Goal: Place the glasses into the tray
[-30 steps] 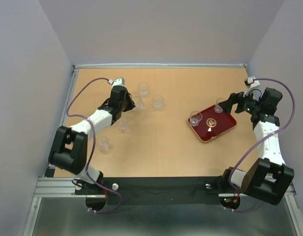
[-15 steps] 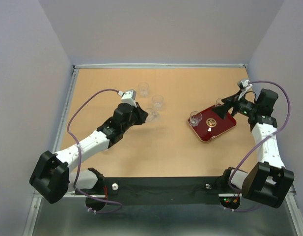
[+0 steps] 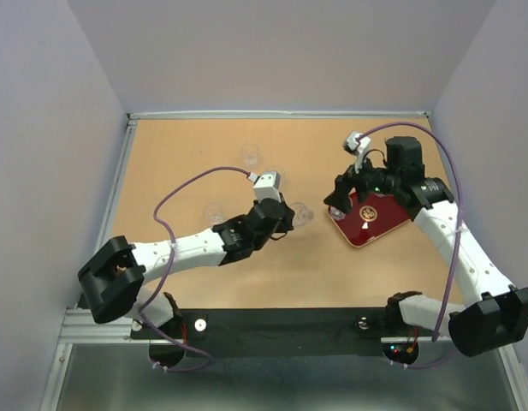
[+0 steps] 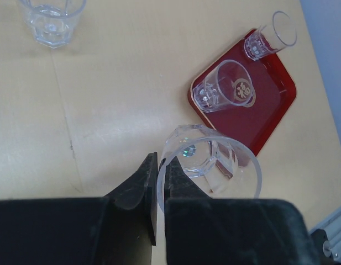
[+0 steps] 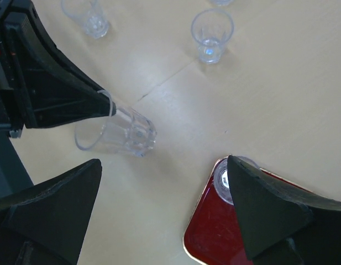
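Note:
My left gripper (image 3: 289, 217) is shut on the rim of a clear glass (image 3: 303, 214) and holds it tilted above the table, just left of the dark red tray (image 3: 385, 224). In the left wrist view one finger sits inside the glass (image 4: 211, 160) and one outside. Two glasses (image 4: 220, 91) (image 4: 269, 38) stand on the tray (image 4: 272, 107). My right gripper (image 3: 341, 204) is open wide and empty over the tray's left corner (image 5: 214, 243). One finger partly hides a tray glass (image 5: 228, 179). The carried glass (image 5: 120, 132) lies to its left.
Loose glasses stand on the wooden table at the back left (image 3: 250, 155) and left of middle (image 3: 214, 211). Three show in the right wrist view (image 5: 211, 33) (image 5: 87, 16) and one in the left wrist view (image 4: 51, 16). Grey walls close in the table.
My left arm swung right, carrying the glass from the back-left cluster to beside the tray. My right arm moved left from the tray's far right to over its left corner.

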{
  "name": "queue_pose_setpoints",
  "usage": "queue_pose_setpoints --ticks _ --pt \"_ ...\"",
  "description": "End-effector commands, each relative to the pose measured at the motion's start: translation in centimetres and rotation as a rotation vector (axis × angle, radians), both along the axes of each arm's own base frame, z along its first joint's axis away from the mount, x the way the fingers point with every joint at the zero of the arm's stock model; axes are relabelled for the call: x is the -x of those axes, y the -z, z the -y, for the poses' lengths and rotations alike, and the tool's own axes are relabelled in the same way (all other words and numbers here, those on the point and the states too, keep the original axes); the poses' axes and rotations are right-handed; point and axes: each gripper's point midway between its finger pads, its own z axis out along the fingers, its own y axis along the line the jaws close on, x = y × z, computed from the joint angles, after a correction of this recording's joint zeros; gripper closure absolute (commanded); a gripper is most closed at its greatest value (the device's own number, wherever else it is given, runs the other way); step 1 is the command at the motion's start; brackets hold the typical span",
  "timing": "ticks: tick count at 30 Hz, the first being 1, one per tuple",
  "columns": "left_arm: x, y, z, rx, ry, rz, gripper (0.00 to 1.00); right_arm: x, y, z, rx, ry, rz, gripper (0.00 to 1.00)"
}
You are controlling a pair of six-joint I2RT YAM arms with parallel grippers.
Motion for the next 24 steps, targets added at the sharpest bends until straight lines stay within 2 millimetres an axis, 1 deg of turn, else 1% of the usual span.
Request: queue_pose_setpoints --ticks 1,3,4,6,7,8,9,11,13,14,17,19,21,24 --pt "-1.2 -3.3 1.6 0.084 -0.148 0.032 1.0 0.3 0.8 -1.1 0.103 0.043 -0.031 0.0" --pt "-1.1 -3.0 1.9 0.068 -0.202 0.016 1.0 0.6 1.7 -2.4 0.136 0.038 -0.052 0.0" --pt "-1.3 -2.8 2.1 0.052 -0.232 -0.002 1.0 0.6 1.8 -2.7 0.144 0.038 -0.055 0.0" --pt "-1.0 -2.3 2.7 0.029 -0.252 -0.026 1.0 0.5 2.2 -3.0 0.149 0.046 -0.073 0.0" --pt "-1.0 -2.5 2.9 0.013 -0.255 -0.033 1.0 0.1 2.5 -2.8 0.164 0.061 -0.075 0.0" --pt "-1.1 -1.8 3.0 0.002 -0.269 -0.045 1.0 0.0 2.7 -2.8 0.172 0.066 -0.079 0.0" --pt "-1.0 -1.7 3.3 -0.009 -0.267 -0.052 1.0 0.0 2.8 -2.9 0.179 0.066 -0.083 0.02" --pt "-0.9 -1.2 3.7 -0.02 -0.264 -0.063 1.0 0.2 3.2 -3.2 0.187 0.063 -0.092 0.05" --pt "-0.8 -1.2 4.0 -0.016 -0.262 -0.068 1.0 0.0 3.6 -3.0 0.209 0.077 -0.093 0.12" --pt "-0.8 -1.1 4.1 -0.017 -0.26 -0.071 1.0 -0.2 3.9 -2.9 0.22 0.088 -0.097 0.16" --pt "-0.8 -1.4 4.5 -0.005 -0.256 -0.071 1.0 -0.6 4.1 -2.6 0.241 0.107 -0.093 0.23" --pt "-0.8 -1.7 4.8 -0.002 -0.249 -0.069 1.0 -0.5 4.3 -2.8 0.242 0.104 -0.101 0.25" --pt "-0.8 -1.7 5.1 -0.007 -0.236 -0.071 1.0 -0.6 4.8 -2.9 0.251 0.102 -0.111 0.29" --pt "-0.7 -1.7 5.4 -0.01 -0.224 -0.077 1.0 -0.6 5.6 -3.0 0.26 0.102 -0.134 0.31"
